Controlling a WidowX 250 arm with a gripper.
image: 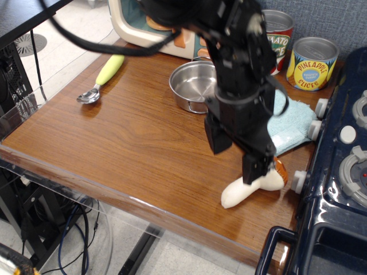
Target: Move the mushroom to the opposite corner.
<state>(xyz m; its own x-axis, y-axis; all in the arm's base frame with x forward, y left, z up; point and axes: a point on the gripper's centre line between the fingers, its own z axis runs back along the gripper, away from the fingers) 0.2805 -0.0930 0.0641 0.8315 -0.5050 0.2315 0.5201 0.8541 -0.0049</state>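
Observation:
The mushroom [248,189] lies on its side near the table's front right corner, cream stem pointing front-left, brown cap [280,169] toward the toy stove. My gripper [235,154] hangs just above it, open and empty, one finger [217,137] to the left and the other finger [254,169] over the stem near the cap. The far left corner of the wooden table [123,48] holds a spoon.
A yellow-green-handled spoon [102,79] lies at the back left. A steel pot [195,86], a light blue cloth [291,123], two cans [312,63] and a cream toy appliance [143,23] stand at the back. A dark blue toy stove [338,172] borders the right edge.

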